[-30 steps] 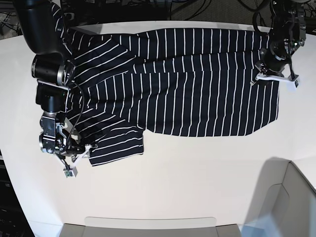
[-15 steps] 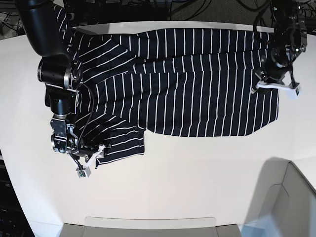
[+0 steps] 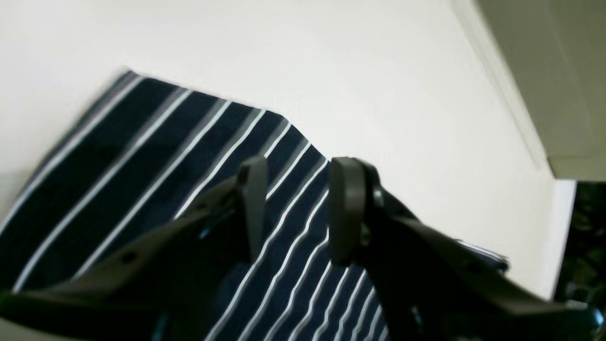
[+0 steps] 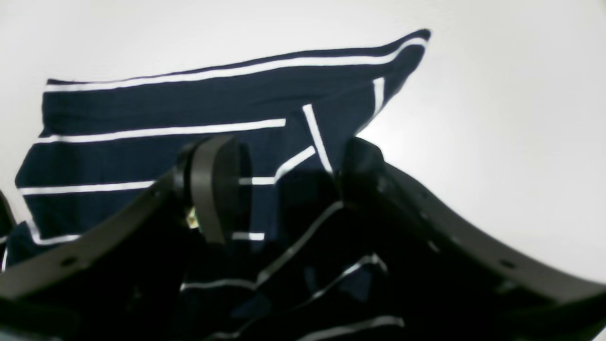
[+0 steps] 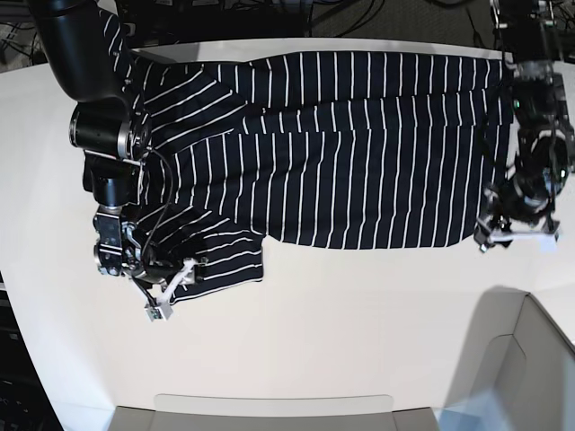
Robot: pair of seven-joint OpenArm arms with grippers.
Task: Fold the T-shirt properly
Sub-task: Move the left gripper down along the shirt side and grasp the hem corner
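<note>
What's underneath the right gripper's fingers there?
Beneath the right fingers is the striped T-shirt, bunched into creases, with white stripes showing between them. Whatever cloth or table the fingers themselves cover can't be seen.

T-shirt [image 5: 341, 180]: one | robot arms: two | hands: two, left [image 5: 496, 235] and right [image 5: 172, 289] | table [image 5: 296, 341]: one

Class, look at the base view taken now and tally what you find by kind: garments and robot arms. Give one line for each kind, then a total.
Garments: 1, the striped T-shirt
Robot arms: 2, the left arm and the right arm
Total: 3
</note>
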